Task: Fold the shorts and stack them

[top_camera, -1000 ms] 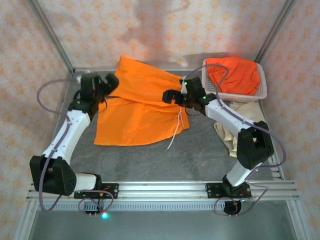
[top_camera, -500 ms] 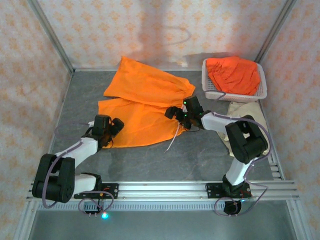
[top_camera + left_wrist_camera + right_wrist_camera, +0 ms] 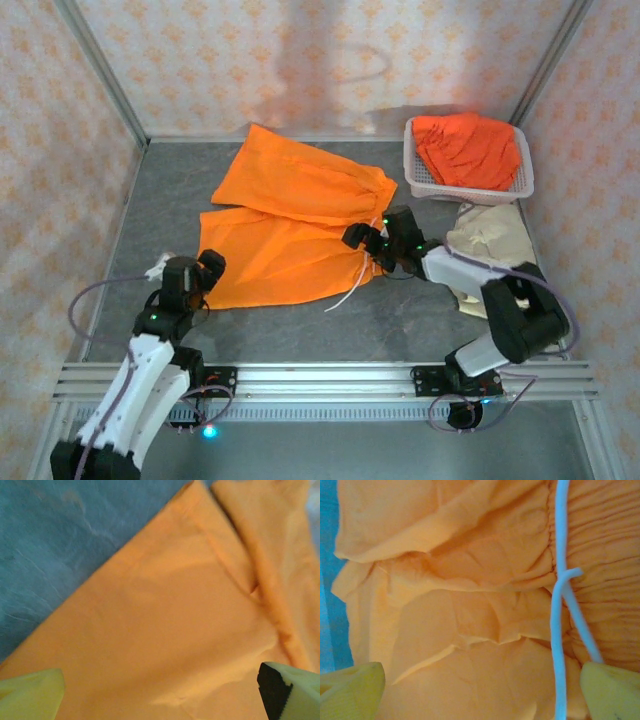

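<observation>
1. Count first: one pair of bright orange cloth shorts (image 3: 290,225) spread flat on the grey table (image 3: 400,310), left of the white perforated plastic basket (image 3: 475,192). There's more orange cloth (image 3: 468,148) heaped in the basket, can't tell how many. One pair of crumpled beige shorts (image 3: 495,245) sits right in front of the basket.
2. Two grippers, both jaws wide, gripping nothing. The left gripper (image 3: 205,270) is at the spread pair's corner farthest from the basket. The right gripper (image 3: 358,237) is over the waistband by the white drawstring (image 3: 560,630).
3. Compared with a second ago, both grippers are farther back from the basket's row, and the spread pair lies about as flat.
</observation>
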Controlling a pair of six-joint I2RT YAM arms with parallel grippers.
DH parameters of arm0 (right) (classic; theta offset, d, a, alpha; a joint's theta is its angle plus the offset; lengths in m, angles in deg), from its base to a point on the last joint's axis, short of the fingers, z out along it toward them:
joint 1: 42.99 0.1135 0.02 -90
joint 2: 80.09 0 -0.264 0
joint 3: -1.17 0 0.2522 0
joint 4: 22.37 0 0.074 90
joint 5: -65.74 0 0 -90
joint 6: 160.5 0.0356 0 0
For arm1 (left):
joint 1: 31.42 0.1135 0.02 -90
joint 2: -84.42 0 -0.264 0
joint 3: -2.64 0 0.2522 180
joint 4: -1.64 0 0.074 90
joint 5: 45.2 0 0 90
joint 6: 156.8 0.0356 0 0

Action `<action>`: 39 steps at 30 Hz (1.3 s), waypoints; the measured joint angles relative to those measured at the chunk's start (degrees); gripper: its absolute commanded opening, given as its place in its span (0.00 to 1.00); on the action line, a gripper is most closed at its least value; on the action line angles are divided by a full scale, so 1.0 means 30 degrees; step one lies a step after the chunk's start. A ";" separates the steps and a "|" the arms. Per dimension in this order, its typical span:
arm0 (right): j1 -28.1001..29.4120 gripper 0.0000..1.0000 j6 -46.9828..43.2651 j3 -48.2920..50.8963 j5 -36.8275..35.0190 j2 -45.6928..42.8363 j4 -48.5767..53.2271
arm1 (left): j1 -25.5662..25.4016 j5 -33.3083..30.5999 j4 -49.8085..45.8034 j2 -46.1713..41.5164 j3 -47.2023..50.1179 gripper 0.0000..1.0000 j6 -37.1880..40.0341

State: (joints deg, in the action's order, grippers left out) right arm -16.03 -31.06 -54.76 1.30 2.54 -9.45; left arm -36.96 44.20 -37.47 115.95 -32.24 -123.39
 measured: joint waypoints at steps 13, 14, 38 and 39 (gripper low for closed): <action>-0.1129 1.00 0.1246 0.2922 -0.3730 -0.9406 0.4095 | 0.0911 0.1217 -0.3330 0.2543 0.0335 0.97 -0.1195; -0.1217 1.00 0.1355 0.3249 -0.3730 -0.9428 0.4357 | 0.1027 0.1428 -0.3213 0.2841 0.0532 0.95 -0.1217; -0.1311 0.82 0.5056 0.4779 -0.0743 -0.5348 0.2339 | 0.1530 0.1545 -0.1770 0.4736 0.1333 0.46 -0.1355; -0.1311 0.81 0.5231 0.4794 -0.0561 -0.5049 0.2106 | 0.1530 0.1508 -0.1800 0.4801 0.1333 0.45 -0.1282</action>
State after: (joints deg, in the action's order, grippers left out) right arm -19.96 -15.36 -40.38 -0.39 -12.61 -3.14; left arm -32.37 48.73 -42.87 130.35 -28.24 -127.24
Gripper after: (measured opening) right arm 0.833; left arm 0.477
